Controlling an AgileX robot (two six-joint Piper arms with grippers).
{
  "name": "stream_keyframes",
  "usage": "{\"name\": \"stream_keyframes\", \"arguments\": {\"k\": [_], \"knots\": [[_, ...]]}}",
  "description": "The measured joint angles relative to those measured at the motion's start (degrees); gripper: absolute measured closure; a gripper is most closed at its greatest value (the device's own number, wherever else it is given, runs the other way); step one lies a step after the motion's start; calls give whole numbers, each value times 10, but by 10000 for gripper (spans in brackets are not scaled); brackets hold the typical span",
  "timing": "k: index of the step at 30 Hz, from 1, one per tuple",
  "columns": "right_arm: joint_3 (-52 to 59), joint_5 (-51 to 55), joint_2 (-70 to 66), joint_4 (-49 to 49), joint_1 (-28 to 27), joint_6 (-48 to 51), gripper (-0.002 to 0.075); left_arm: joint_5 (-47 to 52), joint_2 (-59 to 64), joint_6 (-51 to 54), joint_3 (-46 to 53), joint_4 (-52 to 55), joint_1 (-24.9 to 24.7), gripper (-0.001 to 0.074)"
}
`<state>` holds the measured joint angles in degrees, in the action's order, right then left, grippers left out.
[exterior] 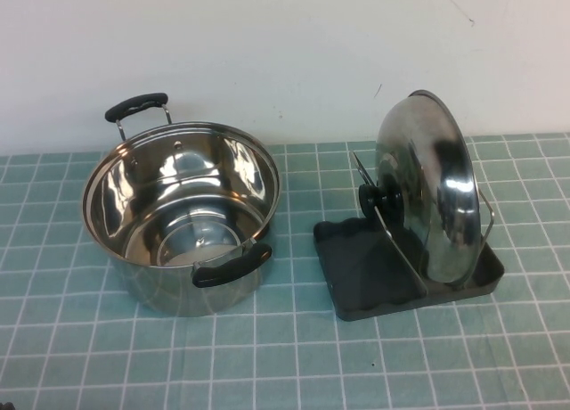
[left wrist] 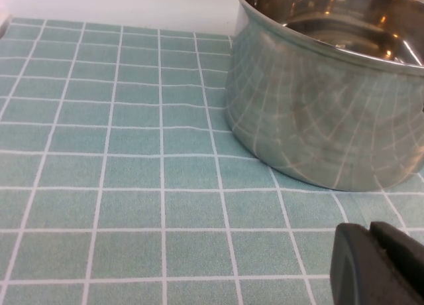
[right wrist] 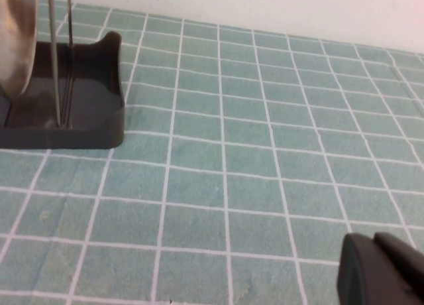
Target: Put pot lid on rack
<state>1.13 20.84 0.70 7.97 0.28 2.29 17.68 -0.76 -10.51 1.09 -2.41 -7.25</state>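
Low over the green checked cloth [exterior: 294, 356] hang the left gripper [left wrist: 381, 265], near the pot [exterior: 183, 218], and the right gripper [right wrist: 384, 272], well apart from the rack [exterior: 374, 272]; both claws are closed and empty. Farther back, the shiny domed steel pot lid [exterior: 432, 183] stands on edge in the dark grey, wavy-rimmed rack, leaning against its wire loops, black knob [exterior: 381, 199] facing the open pot on the left.
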Motion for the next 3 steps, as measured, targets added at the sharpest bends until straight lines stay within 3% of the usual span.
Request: {"name": "stream_keyframes", "arguments": {"k": [3], "knots": [[0,0,0,0,0,-1,727,0,0,2,0,0,0,737]]}}
